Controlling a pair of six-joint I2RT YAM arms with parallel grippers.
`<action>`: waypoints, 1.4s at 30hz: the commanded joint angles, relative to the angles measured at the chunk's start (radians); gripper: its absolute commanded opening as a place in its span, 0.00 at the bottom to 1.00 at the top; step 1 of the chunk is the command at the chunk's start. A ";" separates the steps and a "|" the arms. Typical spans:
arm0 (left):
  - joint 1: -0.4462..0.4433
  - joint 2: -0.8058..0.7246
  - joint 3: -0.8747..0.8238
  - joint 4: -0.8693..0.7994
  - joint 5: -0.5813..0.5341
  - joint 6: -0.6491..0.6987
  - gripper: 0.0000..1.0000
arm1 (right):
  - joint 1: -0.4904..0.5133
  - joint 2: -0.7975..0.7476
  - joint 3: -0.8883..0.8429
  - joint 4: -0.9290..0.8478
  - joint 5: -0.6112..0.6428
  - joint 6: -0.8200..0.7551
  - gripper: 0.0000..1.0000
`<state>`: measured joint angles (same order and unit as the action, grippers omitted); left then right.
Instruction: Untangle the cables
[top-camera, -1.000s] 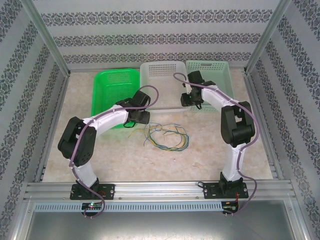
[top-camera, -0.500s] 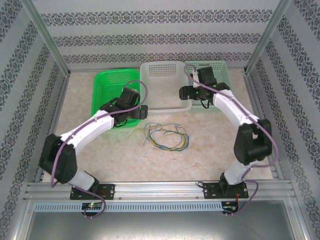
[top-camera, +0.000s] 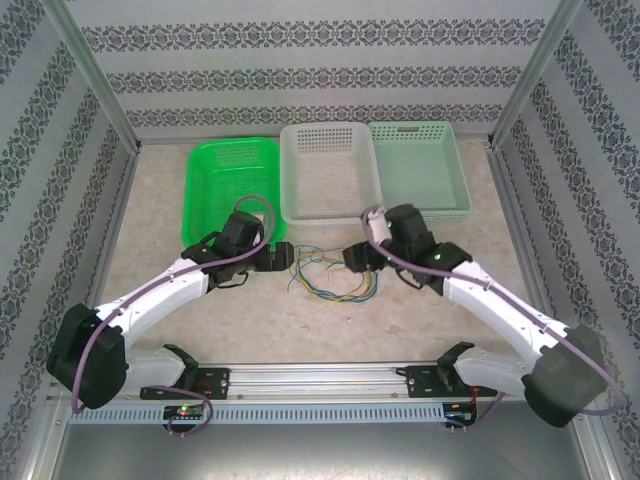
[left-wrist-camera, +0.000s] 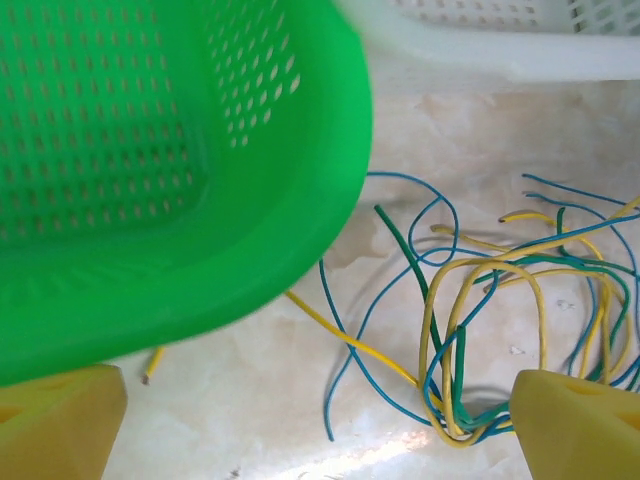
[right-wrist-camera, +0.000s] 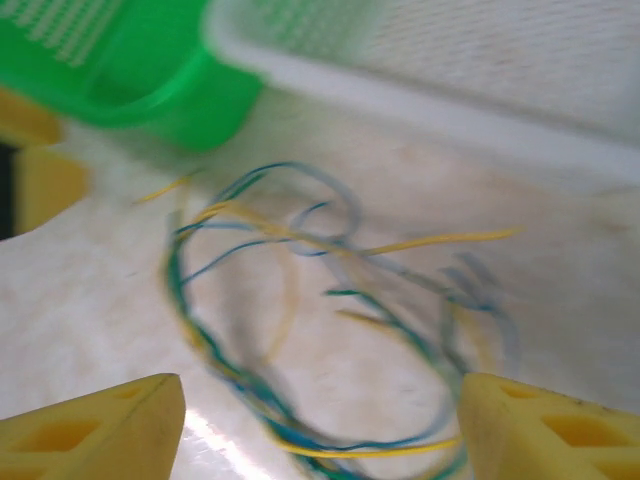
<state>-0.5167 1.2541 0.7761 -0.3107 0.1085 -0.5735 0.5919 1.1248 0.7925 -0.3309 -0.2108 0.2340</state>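
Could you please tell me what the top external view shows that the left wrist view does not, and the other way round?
The overhead view adds the right gripper facing the left gripper across the cables, and the pale green basket at the far right. The left wrist view adds the single strands up close, yellow, green and blue loops crossing, with its own yellow fingertips spread wide. Both share the green basket, the white basket and the cables lying on the table.
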 joint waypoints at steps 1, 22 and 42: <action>0.031 -0.056 -0.070 0.093 0.043 -0.152 1.00 | 0.087 -0.001 -0.106 0.180 0.018 0.131 0.71; 0.038 -0.211 -0.242 0.085 0.026 -0.209 0.99 | 0.237 0.530 0.058 0.350 0.000 0.108 0.65; 0.039 -0.159 -0.228 0.081 0.034 -0.195 1.00 | 0.269 0.616 0.096 0.311 -0.044 0.061 0.19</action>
<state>-0.4889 1.0847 0.5339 -0.2459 0.1318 -0.7750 0.8490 1.7237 0.8703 -0.0090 -0.2367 0.3035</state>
